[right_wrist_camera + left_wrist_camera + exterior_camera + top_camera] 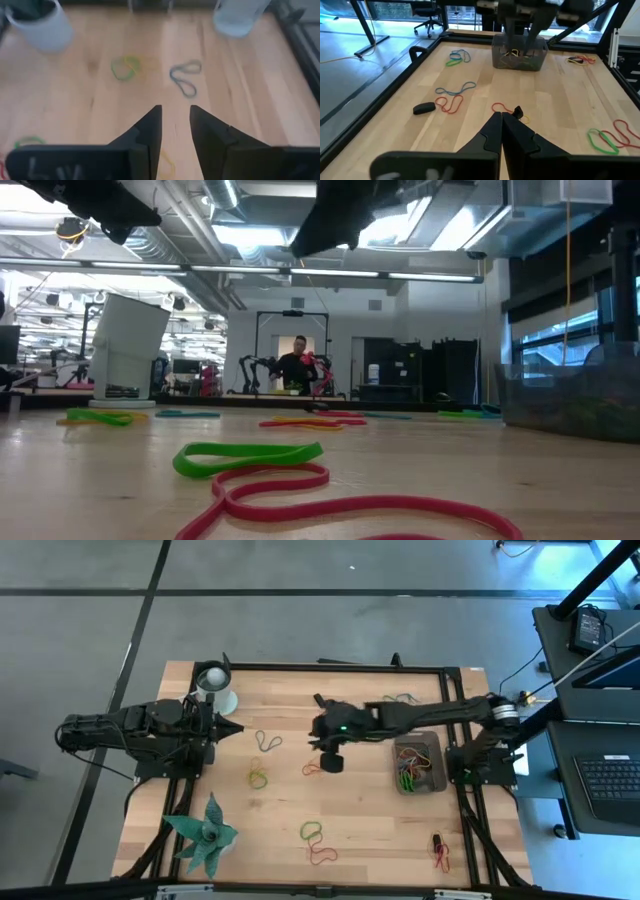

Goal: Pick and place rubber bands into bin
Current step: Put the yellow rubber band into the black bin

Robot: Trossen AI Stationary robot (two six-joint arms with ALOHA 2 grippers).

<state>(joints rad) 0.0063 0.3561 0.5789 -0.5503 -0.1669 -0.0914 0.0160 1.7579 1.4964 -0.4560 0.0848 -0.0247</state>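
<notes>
Rubber bands [258,778] are lying scattered over the table [360,830], and a bunch are already sitting in the bin [436,780] near its right edge. The right claw [175,125] is hovering mid-table, left of the bin, fingers slightly parted with nothing between them. The left claw [502,131] is sitting pinched closed, empty, by the white cup [222,698]. No readable writing anywhere.

bin [428,778]: dark grey low-walled tray, upright, holds a tangle of coloured bands | rubber bands [259,778]: thin loops, red, green, yellow, blue, lying flat on the tabletop, scattered left of the bin | red-dark cluster [440,852] below the bin, apart
</notes>
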